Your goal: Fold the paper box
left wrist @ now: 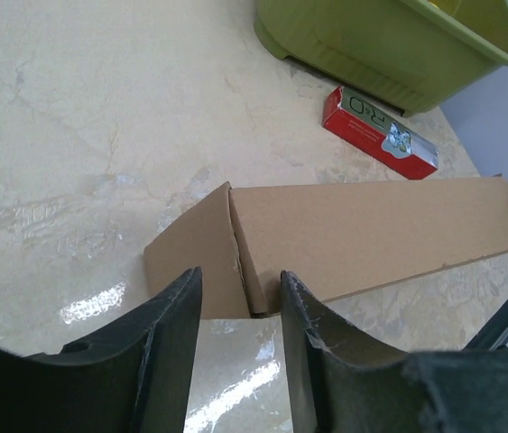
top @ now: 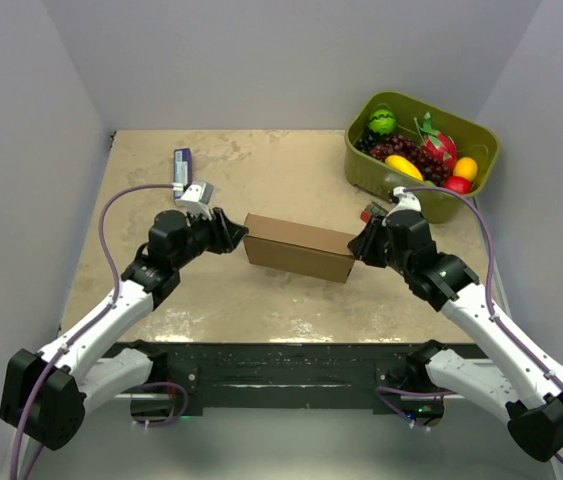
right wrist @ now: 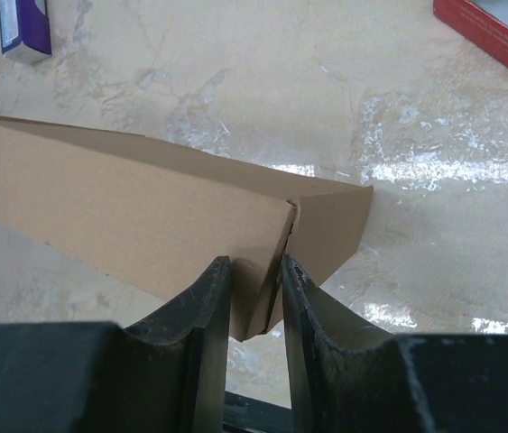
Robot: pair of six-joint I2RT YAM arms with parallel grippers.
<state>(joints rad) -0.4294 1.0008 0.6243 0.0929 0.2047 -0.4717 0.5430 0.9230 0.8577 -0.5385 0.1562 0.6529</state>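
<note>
Brown cardboard paper box [top: 299, 248] lies as a long shallow block on the beige marbled desk [top: 261, 165]. It sits near the olive-green plastic bin [left wrist: 362, 41], on the bin's left and toward the arms. One gripper is at each short end, so the box is braced between them. That is probably to keep its shape while the end flaps get tucked.

Right gripper [right wrist: 255, 271], at the end nearer the bin, has its jaws close together, pinching the end fold where side wall meets flap.

Left gripper [left wrist: 240, 284], at the end away from the bin, has its jaws partly spread astride the end seam. Can't tell if it touches the cardboard. The flap there gapes a little; I judge it not fully seated.

Red flat carton [left wrist: 378, 133] lies just beside the bin. Purple-and-white packet [top: 182, 160] is well apart from it. Neither is in play.
</note>
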